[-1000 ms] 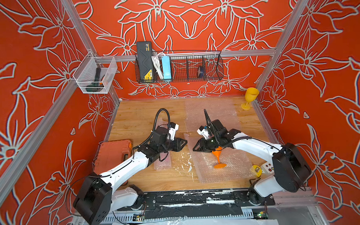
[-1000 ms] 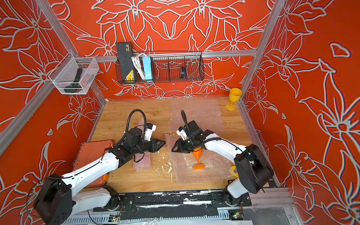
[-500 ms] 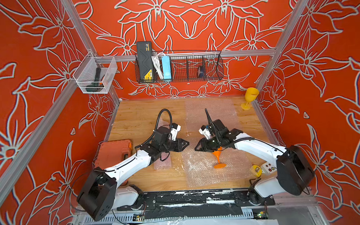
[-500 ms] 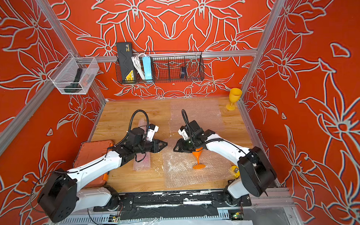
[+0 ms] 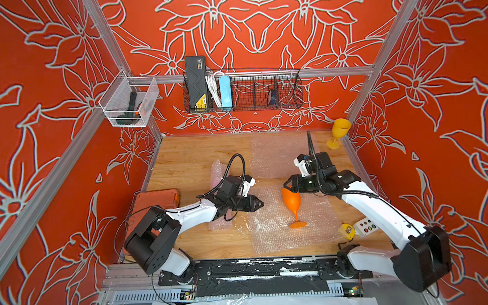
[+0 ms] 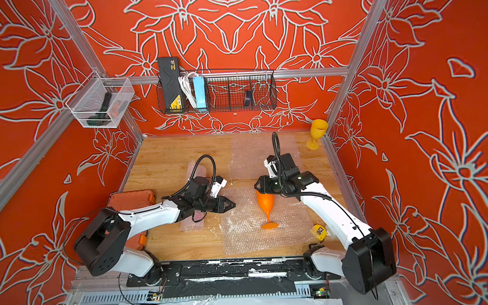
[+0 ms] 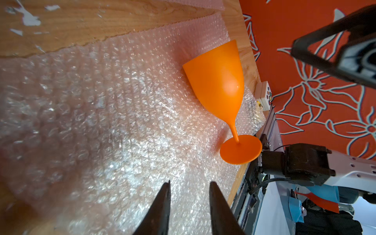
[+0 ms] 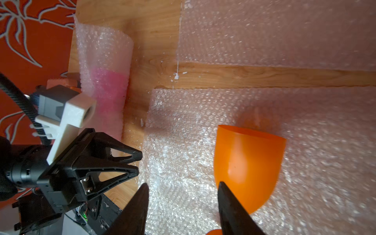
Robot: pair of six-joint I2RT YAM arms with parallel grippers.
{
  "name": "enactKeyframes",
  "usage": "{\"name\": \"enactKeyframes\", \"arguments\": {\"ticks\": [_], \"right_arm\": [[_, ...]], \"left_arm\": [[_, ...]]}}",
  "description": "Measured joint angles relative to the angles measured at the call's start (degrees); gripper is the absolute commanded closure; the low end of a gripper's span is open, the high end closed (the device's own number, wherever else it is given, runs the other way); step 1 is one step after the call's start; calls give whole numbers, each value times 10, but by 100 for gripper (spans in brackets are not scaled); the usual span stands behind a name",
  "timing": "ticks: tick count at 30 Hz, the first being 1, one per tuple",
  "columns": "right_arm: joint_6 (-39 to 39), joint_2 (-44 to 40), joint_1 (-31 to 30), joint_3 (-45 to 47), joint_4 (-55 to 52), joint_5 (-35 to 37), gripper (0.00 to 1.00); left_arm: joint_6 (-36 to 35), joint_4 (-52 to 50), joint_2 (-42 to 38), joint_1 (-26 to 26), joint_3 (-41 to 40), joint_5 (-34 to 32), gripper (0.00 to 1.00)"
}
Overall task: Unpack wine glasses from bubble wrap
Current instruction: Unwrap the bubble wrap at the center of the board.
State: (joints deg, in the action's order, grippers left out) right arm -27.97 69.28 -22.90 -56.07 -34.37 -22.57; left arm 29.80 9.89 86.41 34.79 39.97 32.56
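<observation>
Orange goblet (image 5: 292, 200) on its foot on near sheet (image 5: 282, 238), bowl leaning toward my right gripper (image 8: 183, 184). My right jaws spread, released; bowl just beside one finger, not between. My left gripper (image 7: 190, 182) over sheet's left edge, jaws slightly parted, empty. Left of sheet, roll (image 5: 217, 171) with pink goblet (image 8: 107, 87) inside. Further back, flat sheet (image 5: 273, 155). Yellow goblet (image 5: 339, 130) upright, far right corner.

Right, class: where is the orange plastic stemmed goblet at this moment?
In both top views the orange goblet sits on the near flat bubble wrap sheet, between the left gripper and right gripper.
</observation>
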Motion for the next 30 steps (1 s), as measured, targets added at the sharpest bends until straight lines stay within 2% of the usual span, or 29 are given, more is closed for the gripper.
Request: {"name": "enactKeyframes", "arguments": {"ticks": [2, 7, 16, 30], "right_arm": [[11, -21, 19, 5, -13, 13, 30], [42, -48, 43, 6, -47, 51, 21], [69, -49, 67, 10, -80, 94, 18], [91, 10, 85, 16, -94, 81, 14]], "left_arm": [[-4, -4, 20, 7, 14, 1, 68], [-14, -4, 48, 17, 32, 6, 68], [-17, -6, 68, 19, 31, 6, 68], [-30, -10, 90, 19, 31, 6, 68]]}}
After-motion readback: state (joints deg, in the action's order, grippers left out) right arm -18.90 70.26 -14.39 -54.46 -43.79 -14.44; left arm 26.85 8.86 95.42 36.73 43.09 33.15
